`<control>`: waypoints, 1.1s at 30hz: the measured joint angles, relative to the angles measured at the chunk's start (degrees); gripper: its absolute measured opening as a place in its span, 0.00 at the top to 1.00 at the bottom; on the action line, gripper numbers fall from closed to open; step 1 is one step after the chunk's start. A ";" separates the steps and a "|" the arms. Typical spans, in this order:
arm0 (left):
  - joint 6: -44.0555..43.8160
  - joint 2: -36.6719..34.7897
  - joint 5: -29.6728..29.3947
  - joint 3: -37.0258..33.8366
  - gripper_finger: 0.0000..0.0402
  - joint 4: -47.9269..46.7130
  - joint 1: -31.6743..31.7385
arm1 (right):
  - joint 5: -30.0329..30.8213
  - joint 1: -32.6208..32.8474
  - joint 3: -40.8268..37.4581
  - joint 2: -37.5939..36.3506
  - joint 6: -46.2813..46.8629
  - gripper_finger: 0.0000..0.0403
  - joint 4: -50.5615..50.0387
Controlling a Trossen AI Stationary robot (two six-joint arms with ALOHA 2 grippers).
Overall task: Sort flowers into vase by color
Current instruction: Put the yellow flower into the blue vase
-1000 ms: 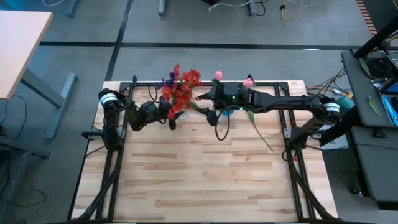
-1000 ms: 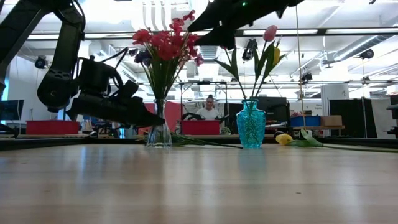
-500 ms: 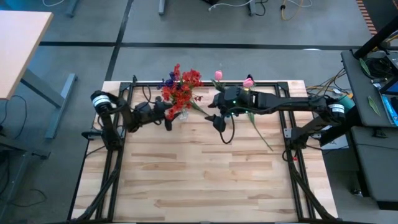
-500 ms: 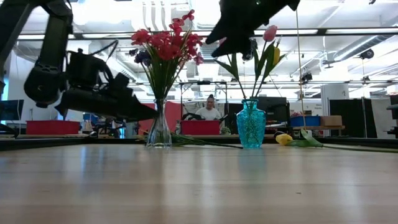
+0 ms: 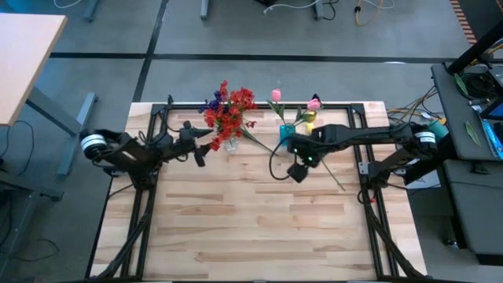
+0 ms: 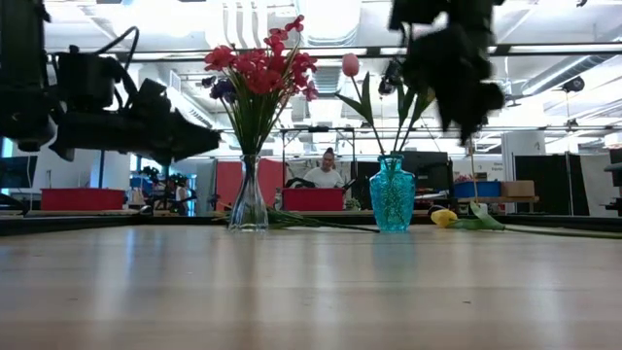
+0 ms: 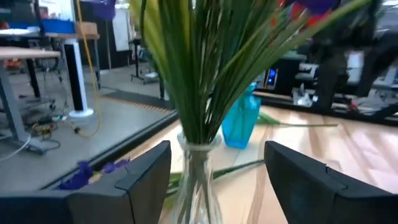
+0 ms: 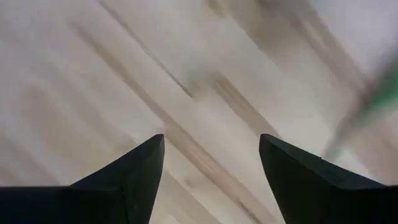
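A clear vase (image 5: 229,144) (image 6: 249,206) holds red and purple flowers (image 6: 259,68) at the table's far side. To its right, a blue vase (image 5: 287,132) (image 6: 393,195) holds pink tulip buds (image 5: 276,95). A yellow tulip (image 6: 443,217) lies on the table, its stem (image 5: 331,170) running toward the near right. My left gripper (image 5: 202,151) (image 7: 217,149) is open, level, just left of the clear vase and short of it. My right gripper (image 5: 298,170) (image 8: 211,140) is open and points down at bare wood, nearer than the blue vase.
Another green stem (image 5: 259,140) lies on the table between the two vases. A purple flower (image 7: 93,171) lies low beside my left finger. The wide near half of the wooden table (image 5: 259,228) holds nothing. A black frame (image 5: 251,104) runs along the far edge.
My left gripper has drawn back from the clear vase toward the table's left edge and risen a little. My right gripper has come from above the vases toward the near right, sunk, and tipped from nearly level to pointing down at the table.
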 joint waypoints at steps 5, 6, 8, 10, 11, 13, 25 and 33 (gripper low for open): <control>-0.02 -3.99 4.13 0.42 0.40 -4.02 -0.06 | -0.83 0.15 -5.80 -1.19 7.31 0.37 -3.68; 0.00 -4.35 4.54 0.50 0.40 -4.33 -0.06 | -0.99 0.07 -7.13 -1.36 8.28 0.37 -3.44; -0.01 -4.93 4.74 0.46 0.41 -4.98 -0.06 | -1.15 -0.63 -9.48 -1.44 9.89 0.36 -3.41; 0.01 -5.05 5.30 0.48 0.41 -4.96 -0.06 | -0.08 -1.94 -11.75 -1.42 11.16 0.34 -2.98; 0.01 -5.07 5.39 0.46 0.41 -5.02 -0.06 | 1.00 -2.65 -12.78 -1.21 11.83 0.33 -2.87; 0.01 -5.00 5.46 0.46 0.41 -4.97 -0.06 | 2.14 -4.40 -14.96 -0.90 12.00 0.31 -1.90; -0.97 -4.06 5.71 0.48 0.41 -5.31 -0.06 | 11.16 -10.87 -24.70 -0.55 7.43 0.29 9.99; -0.97 -4.09 5.72 0.69 0.41 -4.85 -0.11 | 11.95 -10.85 -29.36 -0.61 5.00 0.47 18.95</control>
